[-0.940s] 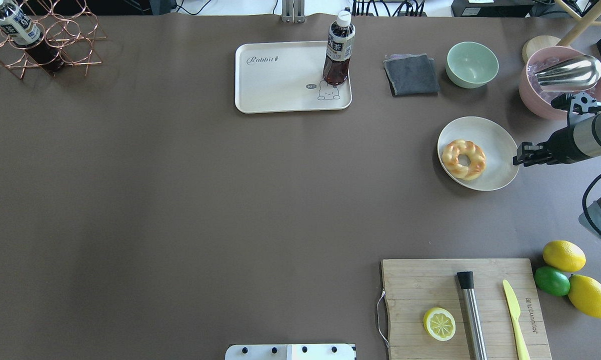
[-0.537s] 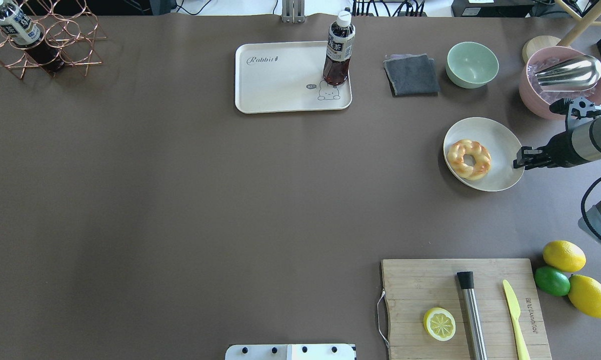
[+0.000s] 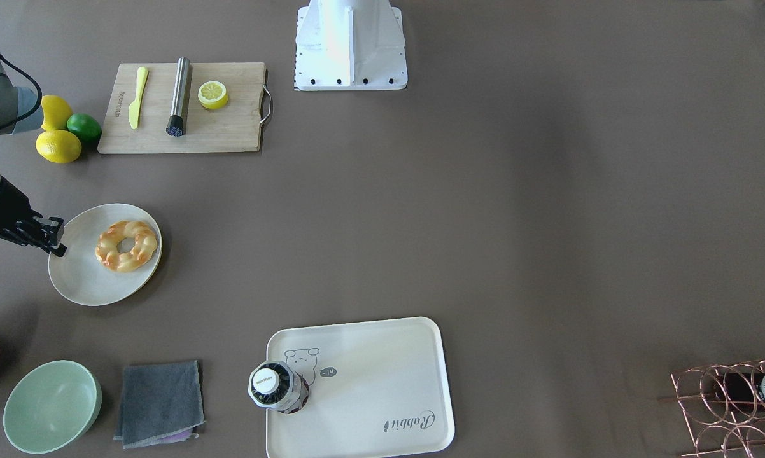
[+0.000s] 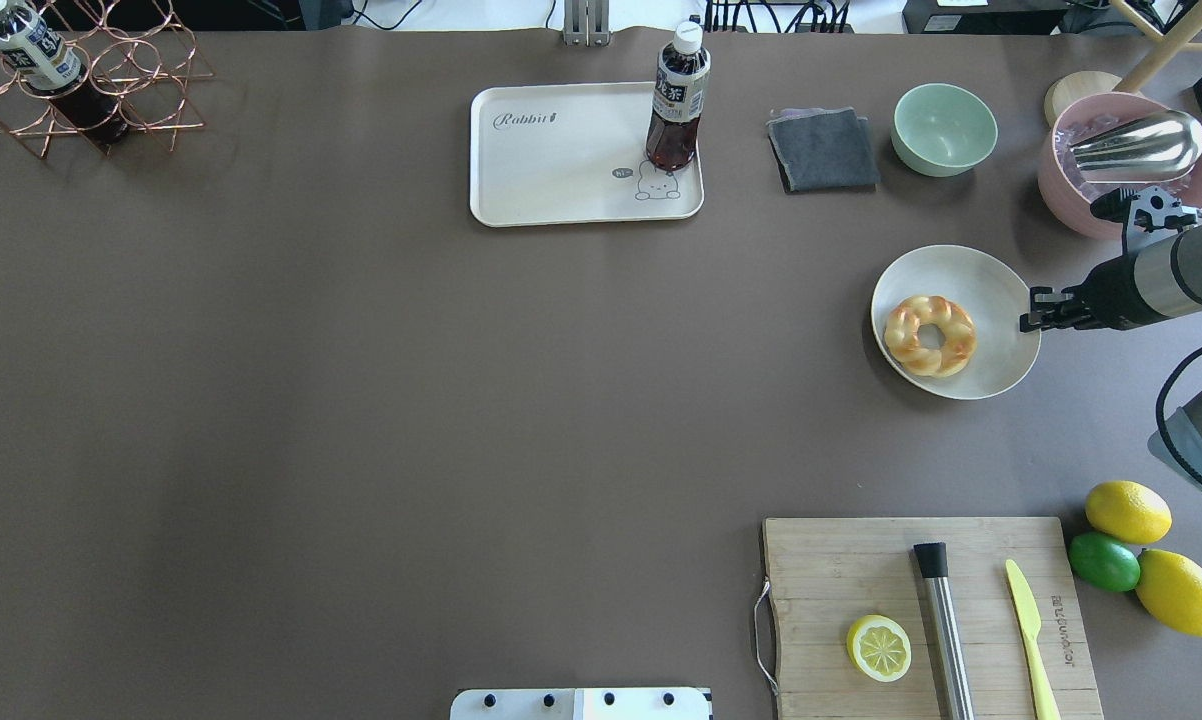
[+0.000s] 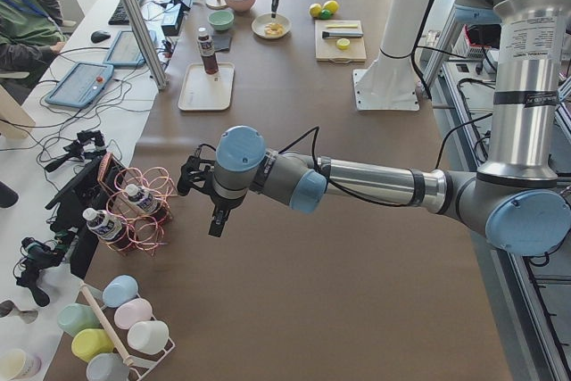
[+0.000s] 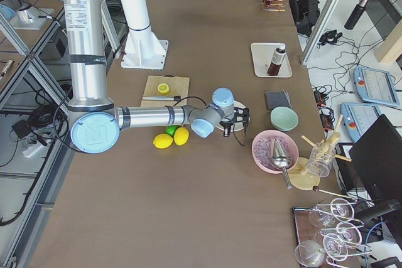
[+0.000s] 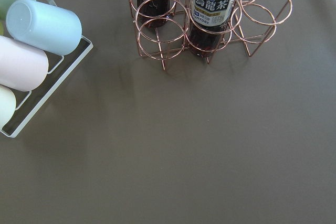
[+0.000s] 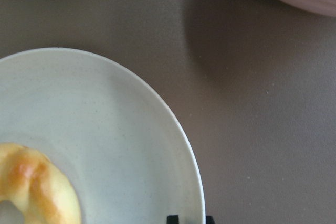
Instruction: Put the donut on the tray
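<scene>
The plate (image 4: 991, 290) is shifting toward the robot since half a second ago, the right gripper (image 4: 1027, 321) pinching its rim, the donut (image 4: 929, 335) lying in it just beyond the fingers, well apart from the "Rabbit" tray (image 4: 551, 170) bearing a bottle (image 4: 676, 100), while only the left wrist view is showing "SUNTORY" racked bottles (image 7: 212, 3), and the left gripper's fingers are wide open.

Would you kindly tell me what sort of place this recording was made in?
Most likely a robotics lab staged as a kitchen: robot arms on a white pedestal, an operator beside teach pendants and cables, and props such as the cutting board, the plate and the tray.
</scene>
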